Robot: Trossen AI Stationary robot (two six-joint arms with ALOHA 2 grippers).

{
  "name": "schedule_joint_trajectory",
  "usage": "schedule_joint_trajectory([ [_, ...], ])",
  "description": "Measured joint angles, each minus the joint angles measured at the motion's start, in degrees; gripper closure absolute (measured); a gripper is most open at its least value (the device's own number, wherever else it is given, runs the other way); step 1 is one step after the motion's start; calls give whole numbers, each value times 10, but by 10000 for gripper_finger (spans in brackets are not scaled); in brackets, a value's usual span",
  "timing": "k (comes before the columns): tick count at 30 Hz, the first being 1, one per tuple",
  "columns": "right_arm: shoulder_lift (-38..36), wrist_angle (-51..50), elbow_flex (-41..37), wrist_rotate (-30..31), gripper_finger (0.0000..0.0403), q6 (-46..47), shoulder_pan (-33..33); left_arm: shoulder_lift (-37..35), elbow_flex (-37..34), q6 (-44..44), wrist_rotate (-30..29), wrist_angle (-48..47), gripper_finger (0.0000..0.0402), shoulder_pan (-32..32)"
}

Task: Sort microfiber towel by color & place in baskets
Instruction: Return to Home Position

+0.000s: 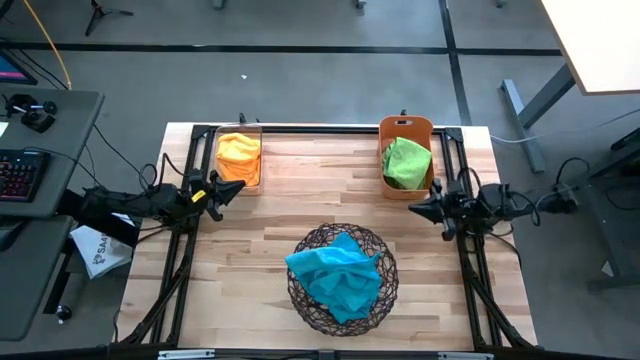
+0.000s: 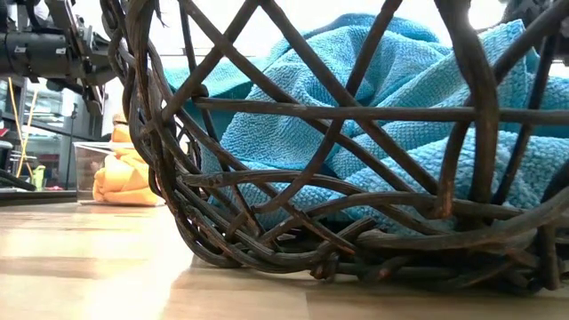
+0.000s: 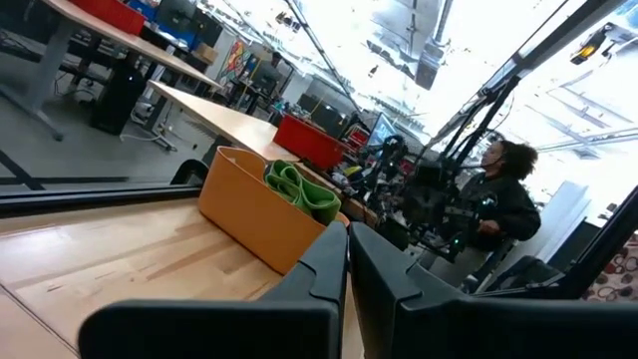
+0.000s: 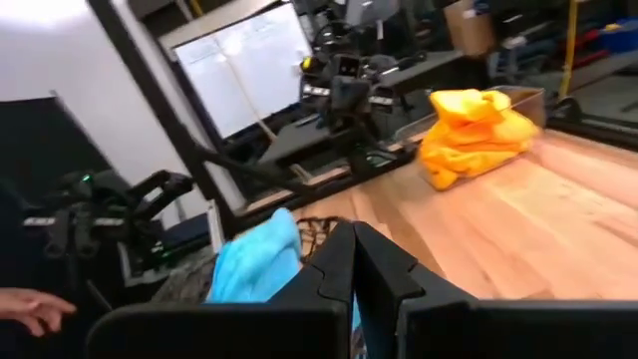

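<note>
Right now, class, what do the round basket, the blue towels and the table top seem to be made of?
Round basket: dark brown twisted strands, rough and matte, probably wicker or vine, possibly wire. Blue towels: soft matte cloth with nubbly pile, likely microfiber. Table top: pale jointed wood strips, lightly glossy, probably sealed.

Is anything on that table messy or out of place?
Nothing spilled or damaged. The blue towels are heaped in the wire bowl, one corner lapping its rim. Orange towels fill the clear bin, green towels the orange bin. The left hand and right hand wait at the sides.
</note>
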Motion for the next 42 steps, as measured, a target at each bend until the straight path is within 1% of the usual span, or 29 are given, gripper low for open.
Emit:
schedule_joint_trajectory([
  [2, -22, 16, -28, -20, 403, -5, -9, 0, 0, 0, 0, 0, 397, 0],
  [6, -53, 47, -80, -22, 403, -15, -12, 0, 0, 0, 0, 0, 397, 0],
  [9, -62, 64, -108, -23, 403, -37, -12, 0, 0, 0, 0, 0, 397, 0],
  [12, -48, 63, -108, -27, 403, -49, -12, 0, 0, 0, 0, 0, 397, 0],
  [16, -37, 63, -108, -27, 403, 38, -12, 1, 0, 0, 0, 0, 397, 0],
  [18, -36, 62, -108, -27, 403, 62, -12, 1, 0, 0, -1, 0, 397, 0],
  [42, -36, 61, -108, -27, 402, 65, -12, 1, 0, 0, -2, 0, 396, 0],
])
